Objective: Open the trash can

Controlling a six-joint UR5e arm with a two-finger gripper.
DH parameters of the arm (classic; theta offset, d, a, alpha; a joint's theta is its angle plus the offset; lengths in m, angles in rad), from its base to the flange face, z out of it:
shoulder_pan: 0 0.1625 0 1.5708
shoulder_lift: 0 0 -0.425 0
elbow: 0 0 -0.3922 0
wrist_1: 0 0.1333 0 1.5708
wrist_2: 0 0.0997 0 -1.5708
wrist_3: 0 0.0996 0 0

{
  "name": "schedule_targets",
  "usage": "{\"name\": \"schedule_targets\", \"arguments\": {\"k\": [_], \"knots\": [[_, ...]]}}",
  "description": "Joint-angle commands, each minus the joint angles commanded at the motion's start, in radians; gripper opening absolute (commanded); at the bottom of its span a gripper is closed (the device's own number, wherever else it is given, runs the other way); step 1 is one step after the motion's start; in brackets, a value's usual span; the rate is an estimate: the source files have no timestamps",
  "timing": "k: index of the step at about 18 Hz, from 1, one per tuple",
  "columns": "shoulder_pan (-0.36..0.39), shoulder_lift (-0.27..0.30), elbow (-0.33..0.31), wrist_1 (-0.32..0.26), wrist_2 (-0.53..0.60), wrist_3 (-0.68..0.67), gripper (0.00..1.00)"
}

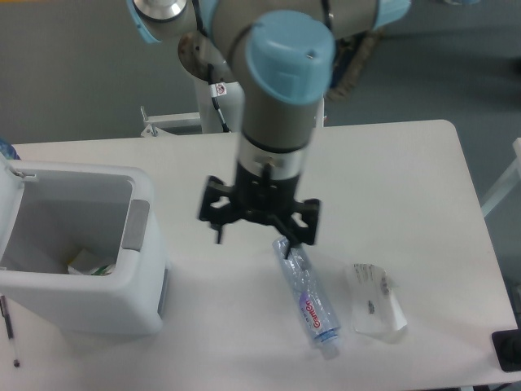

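The trash can [122, 301] is a large boxy white bin at the table's left. Its lid [10, 191] stands swung up at the far left edge, so the inside shows, with some scrap paper [88, 262] at the bottom. The grey push-button strip [136, 224] sits on the right rim. My gripper [260, 235] hangs over the table's middle, to the right of the can and apart from it. Its black fingers are spread wide and it holds nothing. The base of a clear plastic bottle [309, 303] lies just under its right finger.
The bottle lies flat, pointing toward the front edge. A crumpled clear plastic wrapper [376, 300] lies to its right. A thin pen [10, 326] lies at the front left by the can. A black object [508, 350] sits at the front right corner.
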Motion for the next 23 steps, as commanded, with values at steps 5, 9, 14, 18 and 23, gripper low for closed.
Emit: {"name": "schedule_targets", "arguments": {"k": [5, 9, 14, 18, 23], "knots": [[0.112, -0.058, -0.019, 0.002, 0.068, 0.241, 1.0], [0.12, -0.104, -0.005, 0.033, 0.108, 0.321, 1.0], [0.146, -0.123, -0.008, 0.083, 0.099, 0.353, 1.0], [0.143, -0.124, -0.008, 0.081, 0.099, 0.353, 1.0], [0.14, -0.121, -0.019, 0.084, 0.106, 0.454, 1.0]]}}
